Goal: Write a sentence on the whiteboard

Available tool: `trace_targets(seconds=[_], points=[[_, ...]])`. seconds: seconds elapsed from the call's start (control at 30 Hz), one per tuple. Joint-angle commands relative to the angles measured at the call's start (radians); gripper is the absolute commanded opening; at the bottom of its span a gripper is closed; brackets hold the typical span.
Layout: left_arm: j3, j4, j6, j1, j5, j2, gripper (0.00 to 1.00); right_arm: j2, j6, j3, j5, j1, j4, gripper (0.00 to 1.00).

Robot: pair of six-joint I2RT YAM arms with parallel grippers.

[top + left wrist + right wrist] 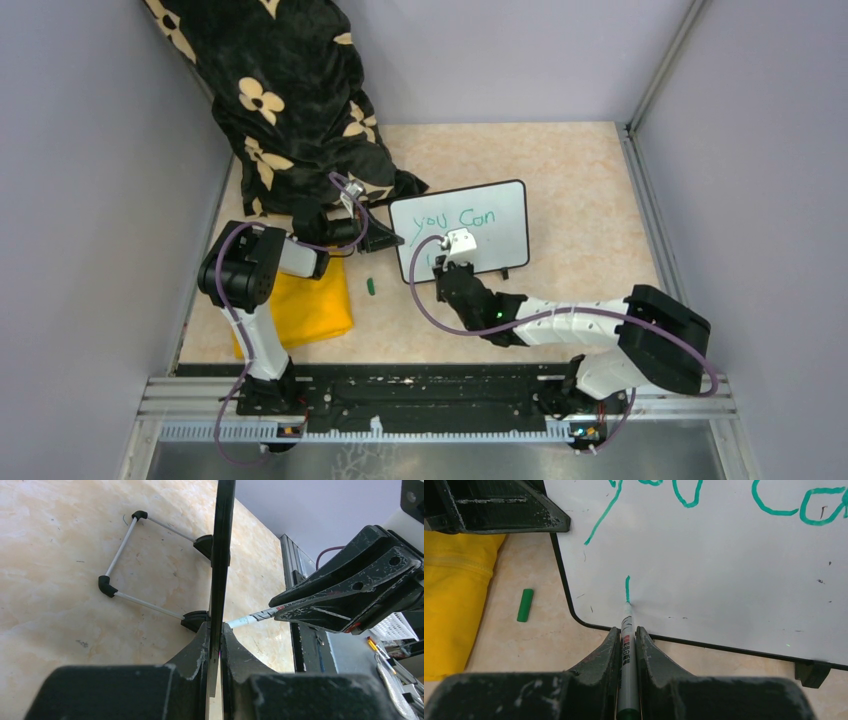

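whiteboard (pixel 470 235): stands near the middle of the table (pixel 590 180), leaning back on a thin wire stand (pixel 120 555), writing face toward the arms; black frame, rounded corners, 2 small black feet along the bottom edge.
sentence (pixel 724 500): green marker script. Top line reads "you Can". Below it, near the board's 7 o'clock corner, just 1 short upright stroke.
marker (pixel 626 645): slim grey barrel with a red label, lying along the gap between the right fingers; its tip touches the foot of that short stroke.
right gripper (pixel 626 630): clamped on the marker barrel, fingers pointing up at the board from 6 o'clock. In the top view the wrist covers the lower left of the board, so the second line is probably only that stroke, going by the right wrist view.
left gripper (pixel 214 650): closed over the board's 9 o'clock edge, 1 finger on each face; the left wrist camera sees the board edge-on.
cap (pixel 370 286): small green piece lying loose on the table at 8 o'clock of the board, apart from it.
yellow cloth (pixel 305 305): folded, flat on the table, farther out at 8 o'clock, just beyond the cap and partly under the left arm.
dark fabric (pixel 290 90): black with pale flower shapes, heaped at 11 o'clock, reaching down close to the left gripper.
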Motion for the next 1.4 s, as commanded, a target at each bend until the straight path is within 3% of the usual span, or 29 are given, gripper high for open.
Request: trace_targets(seconds=[0.0, 1.37], points=[[-0.003, -0.084, 0.019, -0.006, -0.01, 0.018, 0.0, -0.017, 0.019, -0.018, 0.011, -0.009, -0.02, 0.0], [0.0, -0.106, 0.038, -0.015, -0.009, 0.015, 0.0, 0.027, -0.051, 0.075, -0.018, -0.012, 0.027, 0.0]])
